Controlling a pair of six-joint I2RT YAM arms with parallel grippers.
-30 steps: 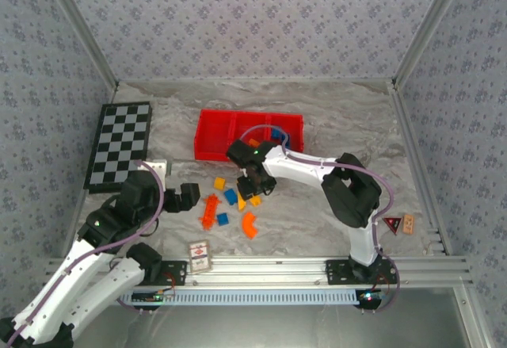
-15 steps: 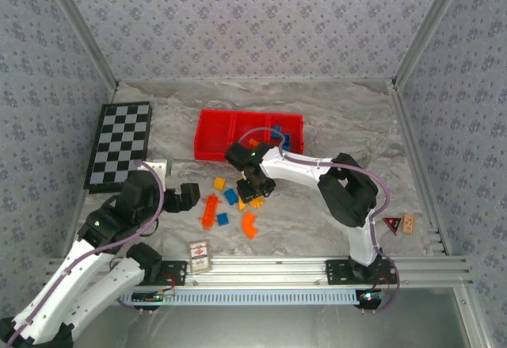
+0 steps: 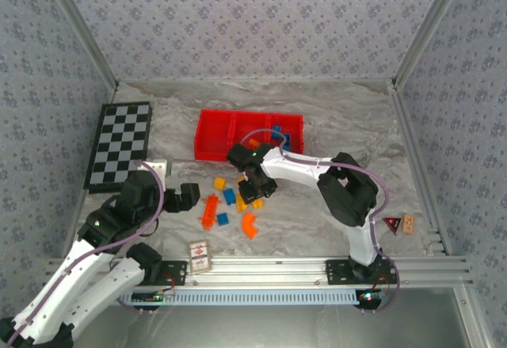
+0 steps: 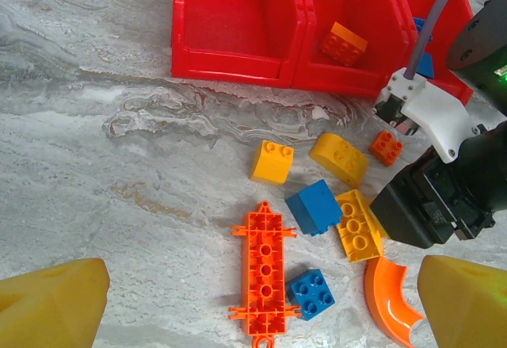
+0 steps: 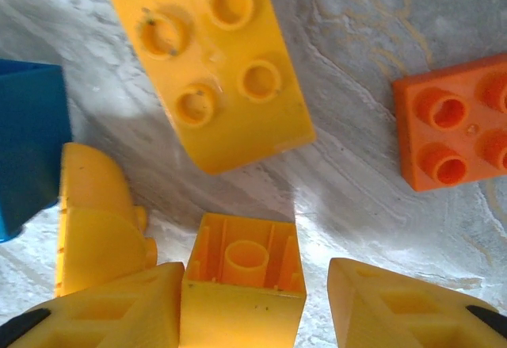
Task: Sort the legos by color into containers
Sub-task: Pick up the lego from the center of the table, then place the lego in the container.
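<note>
The legos lie loose in front of the red containers (image 3: 210, 138): a long orange one (image 4: 264, 267), blue ones (image 4: 314, 206), yellow ones (image 4: 272, 162), a curved orange one (image 4: 388, 300). One orange brick (image 4: 344, 43) lies in the tray's middle compartment and two blue ones (image 4: 424, 63) in the right. My right gripper (image 3: 255, 192) is down in the pile, open. An upturned yellow brick (image 5: 244, 284) stands between its fingers, against the left finger (image 5: 103, 308) and clear of the right. My left gripper (image 3: 186, 196) hangs open left of the pile, holding nothing.
A black-and-white checkerboard (image 3: 119, 142) lies at the far left. A small white card with a red mark (image 3: 200, 254) sits near the front rail. Two small tokens (image 3: 400, 223) lie at the right edge. Patterned walls close in three sides.
My right gripper has shifted slightly over the pile and its jaws have narrowed a little around the yellow brick. The left arm has not moved.
</note>
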